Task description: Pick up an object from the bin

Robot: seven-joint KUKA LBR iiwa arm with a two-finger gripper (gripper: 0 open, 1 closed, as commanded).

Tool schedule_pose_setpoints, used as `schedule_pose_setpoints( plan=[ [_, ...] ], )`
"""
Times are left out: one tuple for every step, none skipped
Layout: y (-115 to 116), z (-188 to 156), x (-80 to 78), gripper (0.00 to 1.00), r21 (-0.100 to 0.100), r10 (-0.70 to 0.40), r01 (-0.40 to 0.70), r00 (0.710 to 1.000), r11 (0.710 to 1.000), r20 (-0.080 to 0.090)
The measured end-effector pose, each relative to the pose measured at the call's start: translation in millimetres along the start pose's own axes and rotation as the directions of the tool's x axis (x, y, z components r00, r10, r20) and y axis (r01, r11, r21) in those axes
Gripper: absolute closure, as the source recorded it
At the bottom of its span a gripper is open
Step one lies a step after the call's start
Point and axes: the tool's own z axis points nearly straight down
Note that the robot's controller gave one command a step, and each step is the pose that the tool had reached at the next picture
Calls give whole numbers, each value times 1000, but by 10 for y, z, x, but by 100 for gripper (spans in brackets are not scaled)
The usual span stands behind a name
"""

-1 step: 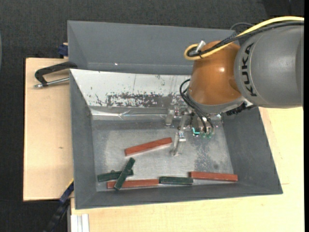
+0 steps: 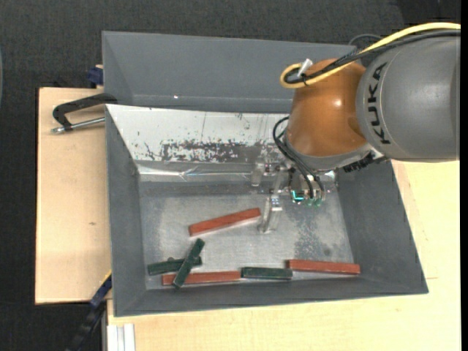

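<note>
My gripper (image 2: 268,221) hangs low over the middle of the bin, just beside the right end of a red-brown flat stick (image 2: 223,222) that lies at a slight slant on the bin floor. Whether it touches the stick I cannot tell. A second red-brown stick (image 2: 324,268) lies flat near the front right, below and to the right of the gripper.
Along the front wall lie a dark green stick (image 2: 267,273), another red-brown stick (image 2: 208,276) and two crossed dark green sticks (image 2: 184,262) at the front left. The arm's orange cover hangs over the bin's back right.
</note>
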Motion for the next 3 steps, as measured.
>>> schedule_pose_setpoints(
  plan=[
    [127, 224, 199, 0, 2, -77, 77, 997, 997, 11],
    [667, 712, 274, 100, -1, -209, 209, 978, 978, 6],
    [665, 713, 274, 100, -1, -208, 208, 978, 978, 6]
  ],
)
